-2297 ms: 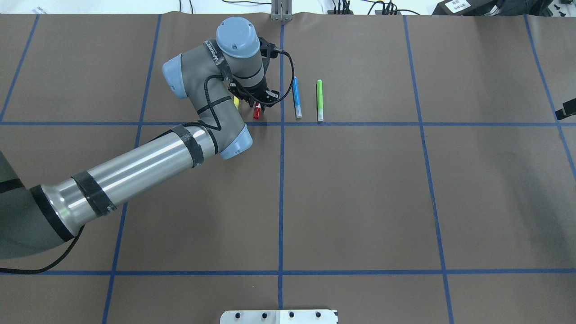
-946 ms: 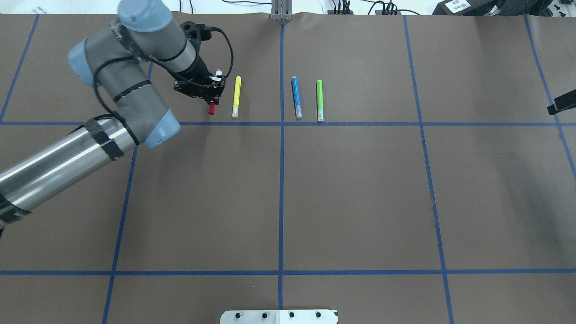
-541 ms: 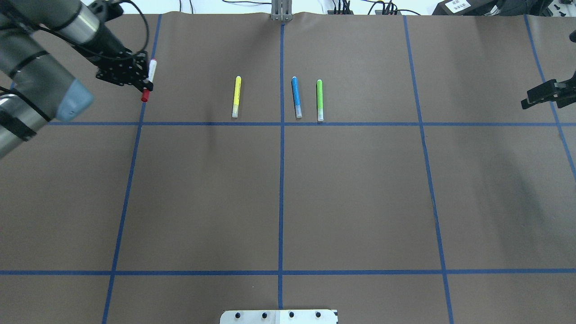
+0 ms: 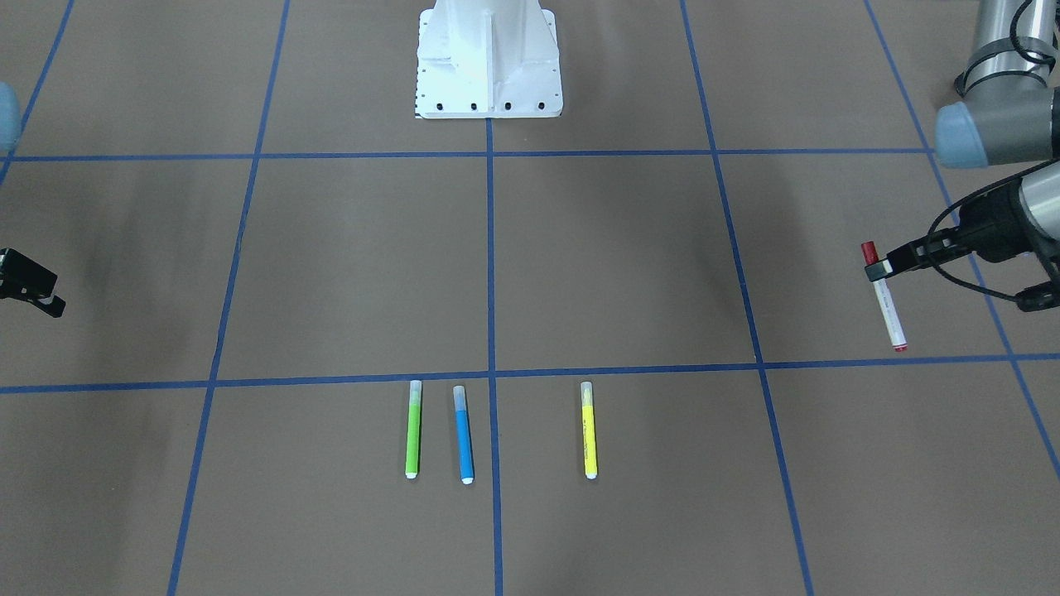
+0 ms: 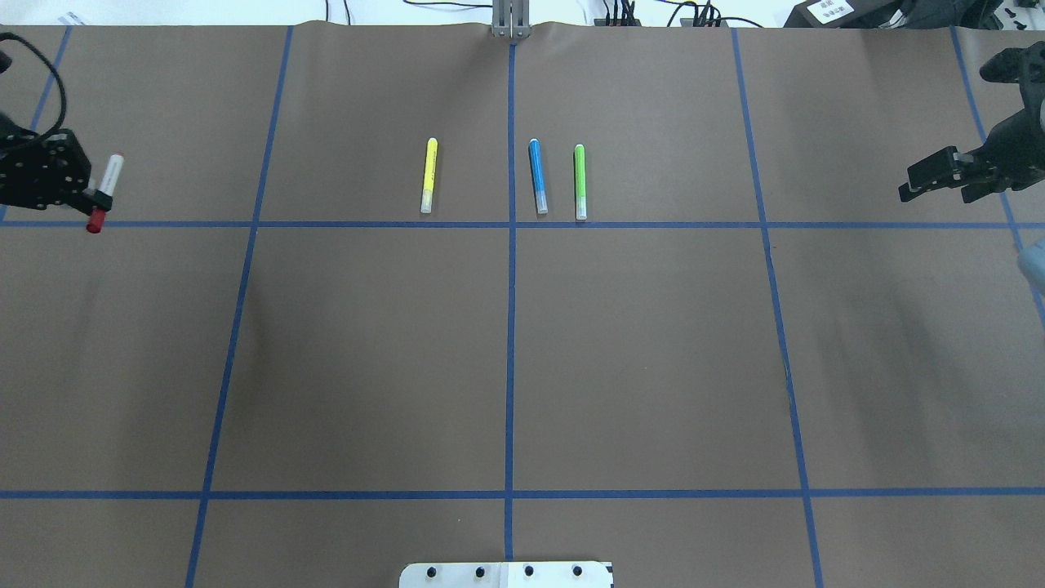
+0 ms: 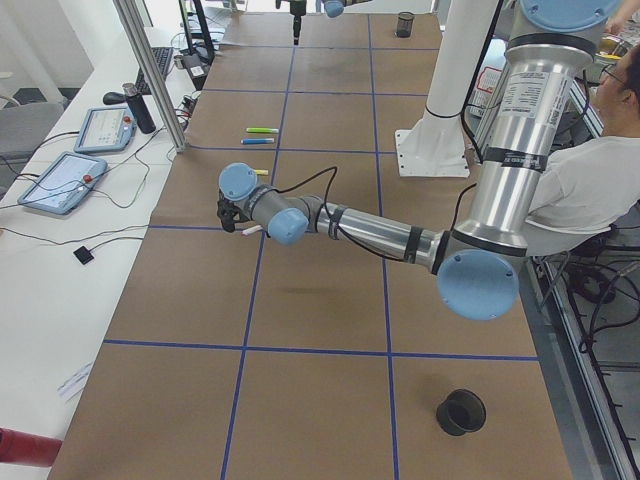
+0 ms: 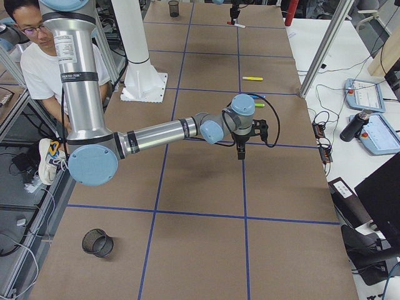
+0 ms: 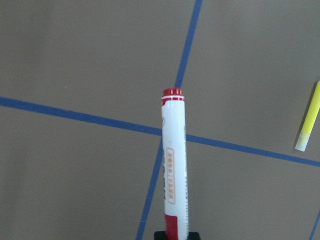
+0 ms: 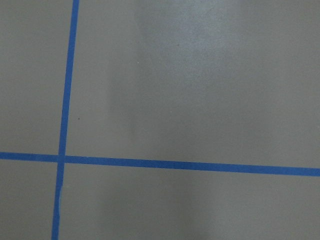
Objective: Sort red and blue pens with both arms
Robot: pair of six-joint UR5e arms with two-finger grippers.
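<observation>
My left gripper (image 5: 98,197) hangs at the table's far left, shut on the red pen (image 5: 108,173) just behind its red cap. The white barrel sticks out above the mat. The front-facing view has that gripper (image 4: 879,266) on its right, and the red pen (image 4: 888,310) slants down from it. In the left wrist view the red pen (image 8: 173,175) runs up the middle. The blue pen (image 5: 537,175) lies flat at the far centre, the same blue pen (image 4: 464,434) showing in the front-facing view. My right gripper (image 5: 914,181) hovers open and empty at the far right.
A yellow marker (image 5: 428,175) lies left of the blue pen and a lime-green marker (image 5: 580,181) right of it. The white pedestal (image 4: 489,58) stands at the robot's base. A black cup (image 6: 460,411) and a mesh cup (image 7: 97,242) stand at the table's ends. A seated person (image 6: 590,180) is beside the table.
My left arm lifted the red pen from beside the yellow marker and carried it to the far left. My right gripper came further in from the right edge.
</observation>
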